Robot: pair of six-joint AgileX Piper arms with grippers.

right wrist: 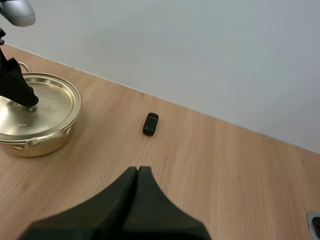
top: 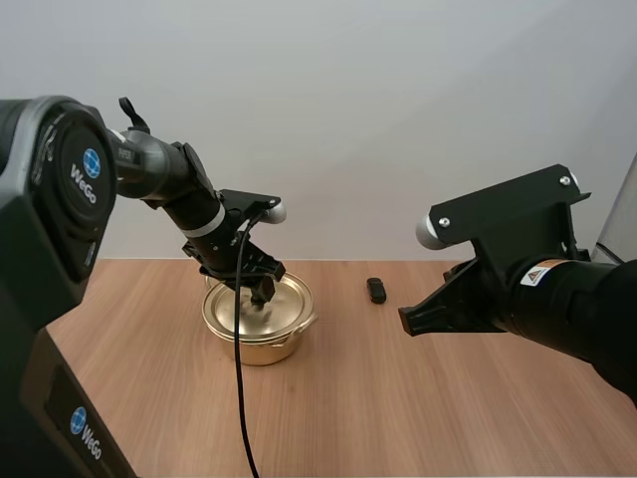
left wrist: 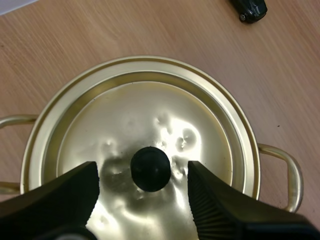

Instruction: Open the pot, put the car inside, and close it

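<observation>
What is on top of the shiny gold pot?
A gold lid with a black knob sits on the pot. The left gripper's open fingers stand either side of the knob. The lid hides the inside.

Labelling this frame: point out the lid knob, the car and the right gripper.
lid knob point(left wrist: 150, 168): left wrist view, top of knob.
car point(right wrist: 150, 124): right wrist view, its roof.
right gripper point(right wrist: 137, 171): right wrist view, between the shut fingertips.

Wooden table point(top: 398, 398) (light grain), plain pale wall point(top: 348, 100)
</observation>
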